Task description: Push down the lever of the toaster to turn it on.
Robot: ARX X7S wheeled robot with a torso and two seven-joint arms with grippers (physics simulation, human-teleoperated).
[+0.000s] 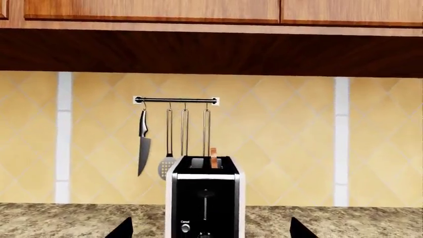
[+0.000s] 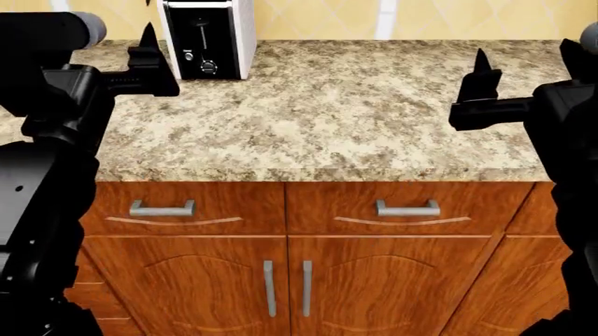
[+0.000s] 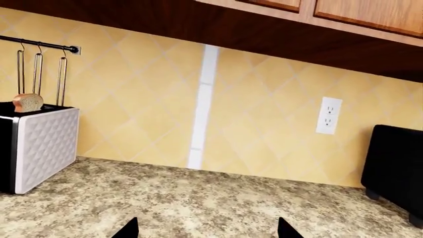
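Left gripper [image 2: 148,59] hangs above the near-left part of the counter [image 2: 355,119], fingers spread apart, holding nothing; in its own wrist view the two fingertips show only as dark points low in the frame, one to each side of the toaster [image 1: 205,203], well short of it. Right gripper [image 2: 483,80] likewise open and empty, over the right side of the counter, far from the work. The toaster stands at the back left of the counter against the tiled wall, black front panel facing the robot, a slice of bread [image 1: 213,157] standing up out of one slot. The lever [image 1: 205,191] appears as a small dark tab near the top of the narrow vertical slot on that panel; it is small here and its exact height is hard to read, but it looks raised, so the toaster is judged not yet switched on. Below it a small round button [image 1: 185,228]. Behind, a rail [image 1: 176,100] with a knife [image 1: 142,144] and other utensils. Step in hand, by my reading: the approach, no contact made. The left arm is the nearer and already lined up. Next move calls for carrying it forward toward the panel, setting a fingertip just above the tab, probably with fingers closed for a firmer point, then pressing straight down along the slot, clear of the button.
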